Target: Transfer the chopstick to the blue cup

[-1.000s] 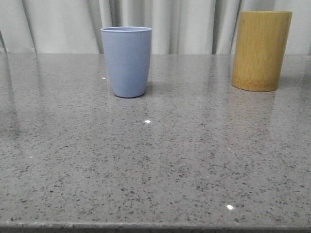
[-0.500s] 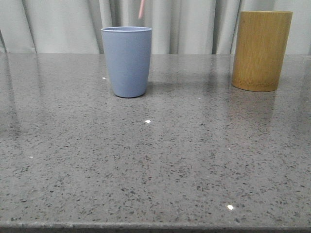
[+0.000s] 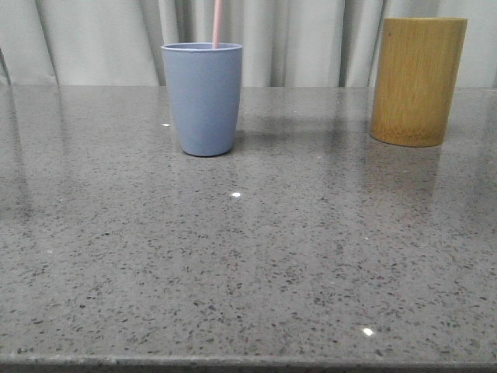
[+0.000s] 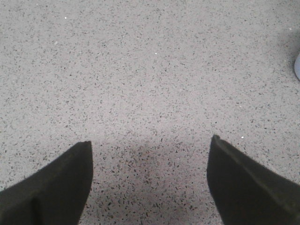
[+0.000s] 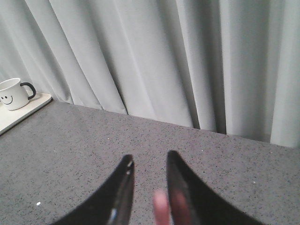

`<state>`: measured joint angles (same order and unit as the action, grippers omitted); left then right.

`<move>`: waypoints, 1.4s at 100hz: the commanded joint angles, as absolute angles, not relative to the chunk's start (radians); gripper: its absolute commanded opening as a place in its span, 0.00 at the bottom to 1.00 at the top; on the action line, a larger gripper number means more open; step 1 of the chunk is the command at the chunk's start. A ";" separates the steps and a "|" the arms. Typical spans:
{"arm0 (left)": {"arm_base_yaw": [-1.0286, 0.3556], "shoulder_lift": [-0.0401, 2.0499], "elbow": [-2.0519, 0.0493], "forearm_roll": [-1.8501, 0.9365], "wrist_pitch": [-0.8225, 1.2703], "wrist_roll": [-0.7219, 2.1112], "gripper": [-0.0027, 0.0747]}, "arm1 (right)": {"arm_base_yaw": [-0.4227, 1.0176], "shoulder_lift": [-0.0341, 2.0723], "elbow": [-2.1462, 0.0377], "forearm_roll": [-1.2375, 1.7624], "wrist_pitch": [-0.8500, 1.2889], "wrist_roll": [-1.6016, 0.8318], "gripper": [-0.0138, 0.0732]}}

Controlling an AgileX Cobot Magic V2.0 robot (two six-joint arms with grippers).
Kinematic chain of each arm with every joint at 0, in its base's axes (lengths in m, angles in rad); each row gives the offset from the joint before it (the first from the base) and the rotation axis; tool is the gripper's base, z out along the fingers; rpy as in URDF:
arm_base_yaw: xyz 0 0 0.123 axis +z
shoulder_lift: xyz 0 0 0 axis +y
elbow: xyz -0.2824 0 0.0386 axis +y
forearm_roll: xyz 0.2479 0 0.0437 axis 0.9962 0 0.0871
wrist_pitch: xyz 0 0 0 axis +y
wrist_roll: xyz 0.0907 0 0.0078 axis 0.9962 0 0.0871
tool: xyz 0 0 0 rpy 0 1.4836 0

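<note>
The blue cup (image 3: pixel 203 97) stands on the grey speckled table at the back left of centre. A thin pale pink chopstick (image 3: pixel 217 23) comes down from above the front view into the cup's mouth; its lower part is hidden inside. In the right wrist view its blurred pink end (image 5: pixel 160 206) lies between the fingers, close to one of them, with a gap on the other side. My right gripper (image 5: pixel 149 156) has its jaws apart, wider than the stick. My left gripper (image 4: pixel 151 140) is open and empty over bare table. Neither gripper shows in the front view.
A taller yellow-brown bamboo holder (image 3: pixel 418 81) stands at the back right. Pale curtains (image 3: pixel 311 39) hang behind the table. A white smiley mug (image 5: pixel 14 93) on a pale tray (image 5: pixel 28 110) shows in the right wrist view. A sliver of the blue cup (image 4: pixel 297 65) shows in the left wrist view.
The pink chopstick came into view from above and has moved down into the blue cup's mouth. One second ago it was just above the cup. The cups have not moved.
</note>
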<state>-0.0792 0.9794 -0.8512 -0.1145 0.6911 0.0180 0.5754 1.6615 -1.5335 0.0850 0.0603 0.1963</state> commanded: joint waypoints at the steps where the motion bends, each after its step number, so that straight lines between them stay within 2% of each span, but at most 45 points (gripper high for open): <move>1: -0.076 0.963 -0.877 -0.121 0.629 0.013 0.67 | 0.576 1.616 -1.568 0.083 -0.011 0.184 0.65; 4: -0.076 0.963 -0.877 -0.121 0.629 0.013 0.67 | 0.576 1.616 -1.568 0.083 -0.012 0.184 0.70; 9: -0.076 0.963 -0.877 -0.121 0.629 0.013 0.67 | 0.576 1.616 -1.568 0.083 -0.012 0.184 0.73; 37: -0.076 0.963 -0.877 -0.121 0.629 0.013 0.67 | 0.514 1.542 -1.568 0.079 0.055 0.183 0.72; 67: -0.076 0.963 -0.877 -0.121 0.629 0.013 0.67 | 0.307 1.371 -1.542 -0.027 0.355 0.183 0.72; 94: -0.076 0.963 -0.877 -0.121 0.629 0.013 0.67 | 0.180 1.128 -1.313 -0.122 0.505 0.183 0.72; 115: -0.076 0.963 -0.877 -0.121 0.631 0.013 0.67 | 0.176 0.933 -1.067 -0.154 0.634 0.183 0.72; 140: -0.076 0.963 -0.877 -0.121 0.633 0.012 0.67 | 0.176 0.725 -0.806 -0.118 0.607 0.183 0.72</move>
<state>-0.0792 0.9794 -0.8512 -0.1145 0.6911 0.0180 0.1846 0.7864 -0.8331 -0.1154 0.6933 0.1946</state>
